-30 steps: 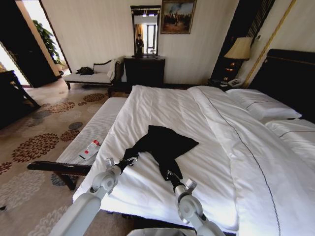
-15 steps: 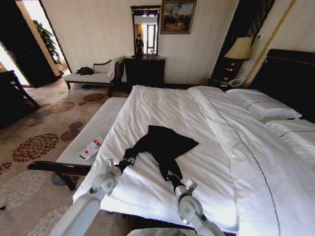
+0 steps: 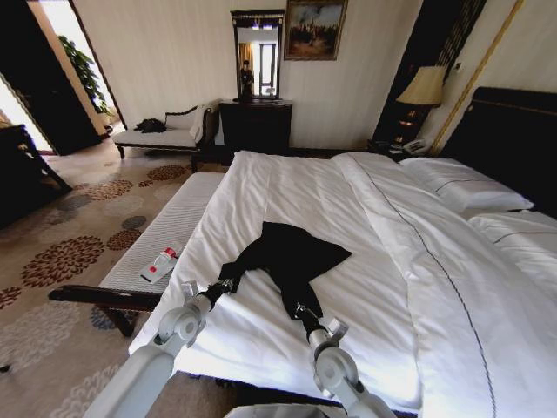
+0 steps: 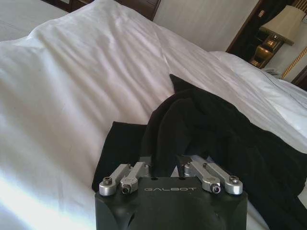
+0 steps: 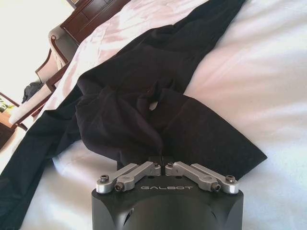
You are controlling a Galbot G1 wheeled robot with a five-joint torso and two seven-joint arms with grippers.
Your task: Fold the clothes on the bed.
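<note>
Black T-shirt [image 3: 291,255] lies bunched on the white duvet [image 3: 296,200] of the bed [image 3: 505,131], near the side edge closest to me, well short of the pillows [image 3: 461,185]. Cloth is crumpled and drawn into two tails that run toward my arms; no lettering visible from here.

My left gripper [image 3: 228,284] sits at the end of the left tail. In the left wrist view my left gripper [image 4: 165,168] has its jaws parted around a fold of the shirt [image 4: 216,129], fabric rising out between the fingers [image 4: 135,171].

My right gripper [image 3: 302,310] sits at the end of the nearer, right tail. In the right wrist view my right gripper [image 5: 160,162] has its jaws pressed together, with the shirt's [image 5: 144,105] edge pinched at their tips.

Both arms reach in low over the side of the bed. Padded bench [image 3: 165,235] stands alongside the bed to my left, a small bottle [image 3: 161,261] lying on it.
</note>
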